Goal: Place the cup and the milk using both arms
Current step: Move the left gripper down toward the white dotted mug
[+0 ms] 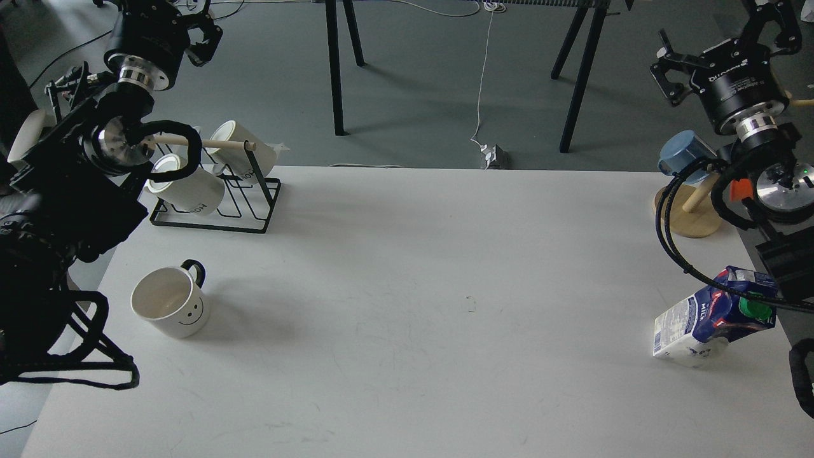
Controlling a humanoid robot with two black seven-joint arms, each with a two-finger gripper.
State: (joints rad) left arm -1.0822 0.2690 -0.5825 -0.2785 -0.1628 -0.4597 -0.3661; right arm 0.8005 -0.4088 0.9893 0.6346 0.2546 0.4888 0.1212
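Note:
The cup (170, 310), a white mug with a black smiley face and a black handle, stands upright on the white table (420, 305) at the front left. The milk (709, 318), a blue and white carton with a green cap, sits near the table's right edge, and a black arm cable crosses in front of its top. My left gripper (162, 9) is raised at the far top left, well behind the cup, open and empty, its tips partly cut off by the frame's edge. Far above the milk at the top right, my right gripper (722, 41) is open and empty.
A black wire rack (245, 219) holding white mugs (187, 187) stands at the back left. At the back right a wooden mug tree (690, 216) carries a blue cup (683, 152). Black stand legs (335, 70) and a floor cable lie beyond the table.

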